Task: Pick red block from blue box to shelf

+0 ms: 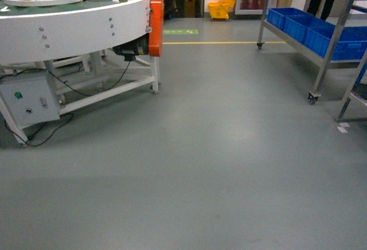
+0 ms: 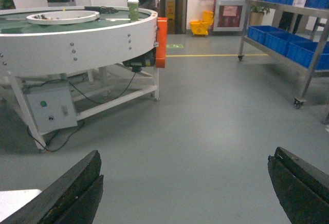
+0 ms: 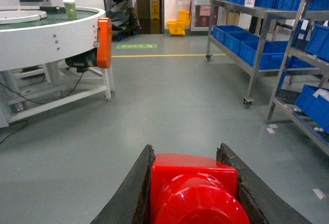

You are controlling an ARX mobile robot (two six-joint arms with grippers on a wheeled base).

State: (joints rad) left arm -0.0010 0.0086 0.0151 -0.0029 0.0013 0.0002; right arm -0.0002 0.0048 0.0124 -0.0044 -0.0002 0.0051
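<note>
My right gripper (image 3: 193, 193) pinches the red block (image 3: 195, 190) by its flat sides, light, stiff, glossy and probably slippery, while my left gripper (image 2: 187, 188) is spread empty.

The red block (image 3: 198, 193) sits between the right gripper's (image 3: 194, 196) fingers, its lower part cut off by the bottom edge, its sides hidden by the pads. Of the left gripper (image 2: 190, 193) only two dark fingertips show, running off the bottom edge. Ahead and right of both, the shelf (image 3: 267, 34) runs out past the right edge. Neither gripper shows in the head view.
</note>
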